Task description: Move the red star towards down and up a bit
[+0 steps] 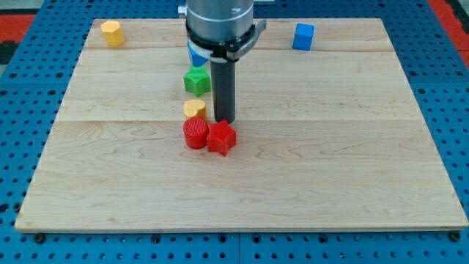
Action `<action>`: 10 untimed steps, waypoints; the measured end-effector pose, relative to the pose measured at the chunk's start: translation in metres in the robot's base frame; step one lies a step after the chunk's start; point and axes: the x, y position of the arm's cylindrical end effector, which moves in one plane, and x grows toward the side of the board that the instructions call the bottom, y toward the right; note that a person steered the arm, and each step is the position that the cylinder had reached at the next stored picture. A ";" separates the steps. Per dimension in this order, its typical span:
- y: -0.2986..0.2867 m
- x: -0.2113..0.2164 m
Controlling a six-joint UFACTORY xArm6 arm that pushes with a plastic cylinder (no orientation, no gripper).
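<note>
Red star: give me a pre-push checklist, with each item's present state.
1. Red star in view: ok.
2. My tip at the star's top edge, ready to push it towards the view's bottom: ok.
3. Board below the star free of blocks: ok.
4. Star apart from the red cylinder: not ok, they touch.
5. Yellow block clear of my tip: ok, just left of it.
6. Tip-star contact: cannot tell.

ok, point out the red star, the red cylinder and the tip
red star [221, 138], camera view, top face.
red cylinder [196, 133], camera view, ribbed top.
my tip [224, 122], camera view, rod's very end, just above the star.
</note>
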 end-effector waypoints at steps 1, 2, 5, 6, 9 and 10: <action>0.000 0.016; 0.000 0.044; 0.056 0.119; 0.002 0.119; -0.035 0.110; -0.048 0.106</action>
